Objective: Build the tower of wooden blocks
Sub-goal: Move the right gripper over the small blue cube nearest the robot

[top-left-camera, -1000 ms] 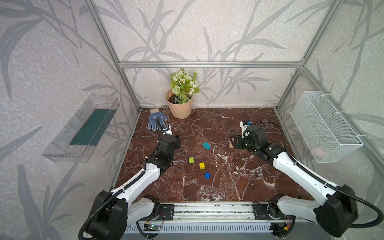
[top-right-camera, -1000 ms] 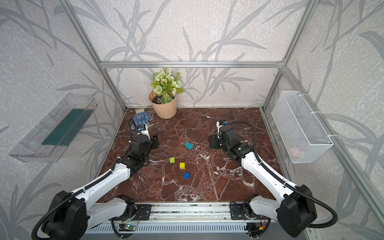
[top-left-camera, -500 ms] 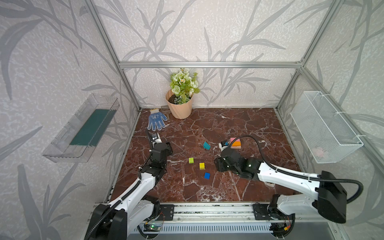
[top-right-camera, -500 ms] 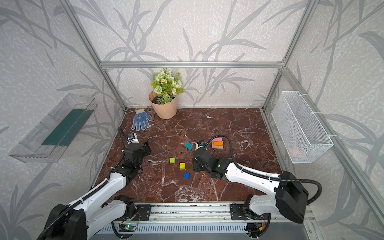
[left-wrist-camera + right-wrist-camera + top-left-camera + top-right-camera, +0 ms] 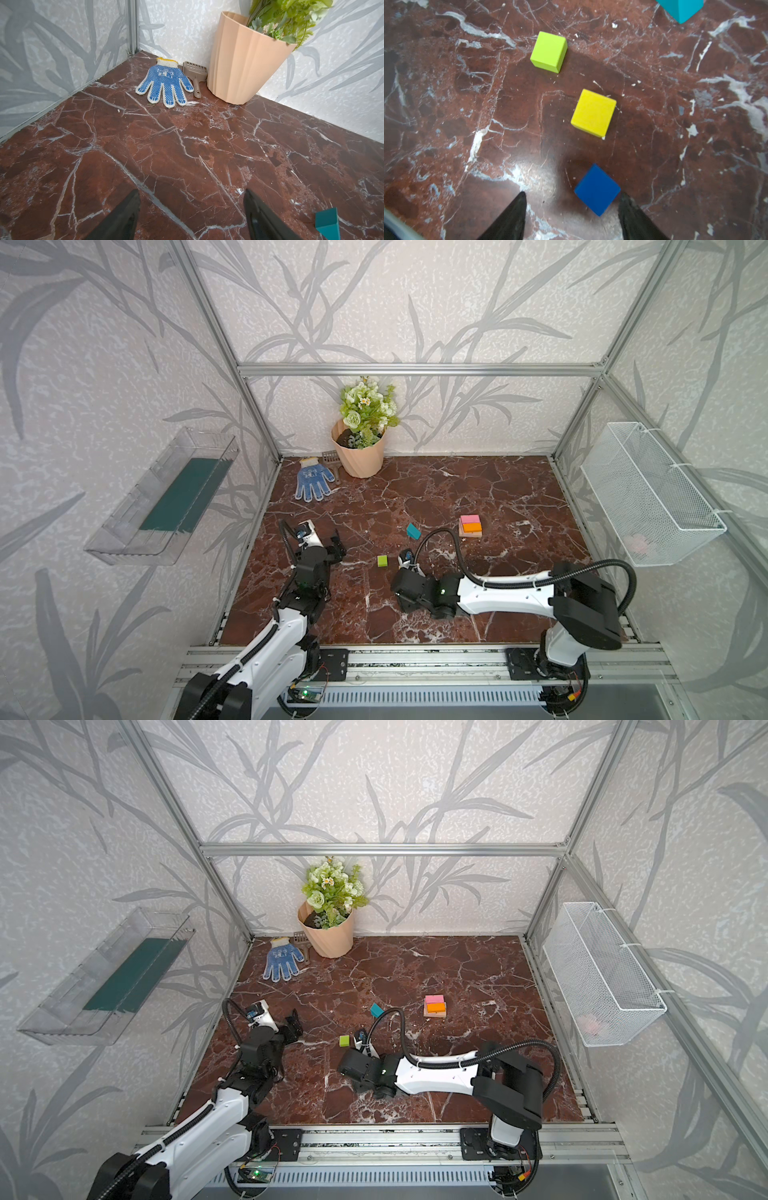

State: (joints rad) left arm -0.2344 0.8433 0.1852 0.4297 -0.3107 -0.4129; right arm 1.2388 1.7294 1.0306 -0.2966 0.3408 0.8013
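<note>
In both top views the tower (image 5: 470,526) sits on the right half of the desk (image 5: 478,485). It has one plain wood block at the bottom, with one pink and one orange above. One teal block (image 5: 413,531) and one lime cube (image 5: 382,560) lie loose nearby.

In the left wrist view the left fingers (image 5: 124,216) are wide, with nothing between them. I count one glove (image 5: 164,85), one scoop (image 5: 195,72) and one flower pot (image 5: 245,66).

In the right wrist view the right fingers (image 5: 512,216) are wide too, holding nothing. One blue cube (image 5: 597,189) sits by their tips, turned corner-first. One yellow cube (image 5: 593,113) lies beyond it. I think the wrist should twist to meet the blue cube's flat sides, centre on it, then close gently.
</note>
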